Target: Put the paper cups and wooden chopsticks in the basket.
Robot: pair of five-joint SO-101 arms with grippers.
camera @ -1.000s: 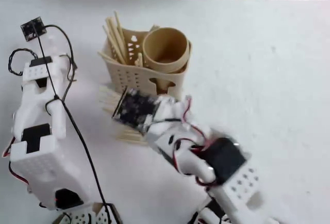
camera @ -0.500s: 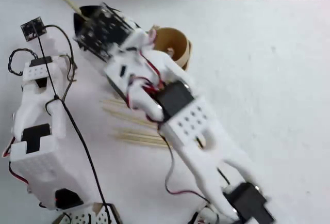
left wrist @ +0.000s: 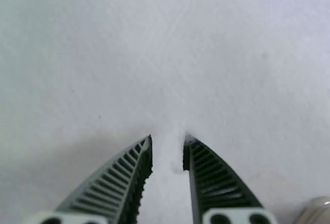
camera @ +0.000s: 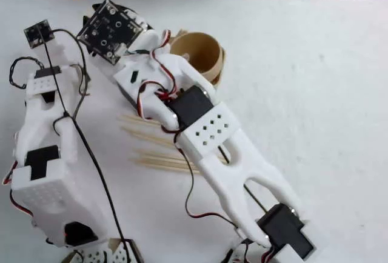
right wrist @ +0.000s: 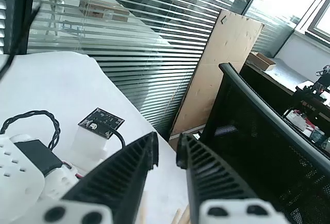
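Note:
A tan paper cup (camera: 197, 54) sits in the beige basket (camera: 216, 75), which my right arm mostly covers. Several wooden chopsticks (camera: 151, 151) lie on the white table just in front of the basket, partly under that arm. My right gripper (camera: 99, 9) is high over the basket's far left corner. In the right wrist view, my right gripper (right wrist: 166, 149) points out at the room, its jaws narrowly open and empty, with pale chopstick ends (right wrist: 179, 214) below. My left gripper (left wrist: 167, 141) rests with its tips on bare table, slightly open and empty.
The left arm (camera: 45, 123) lies folded along the table's left side with a loose black cable (camera: 91, 154) beside it. The right half of the table is bare white. A chair and window blinds stand beyond the far edge.
The right arm swung from the chopsticks on the table up over the basket. The chopstick that stuck out of its gripper half a second ago is gone. The left arm stayed still.

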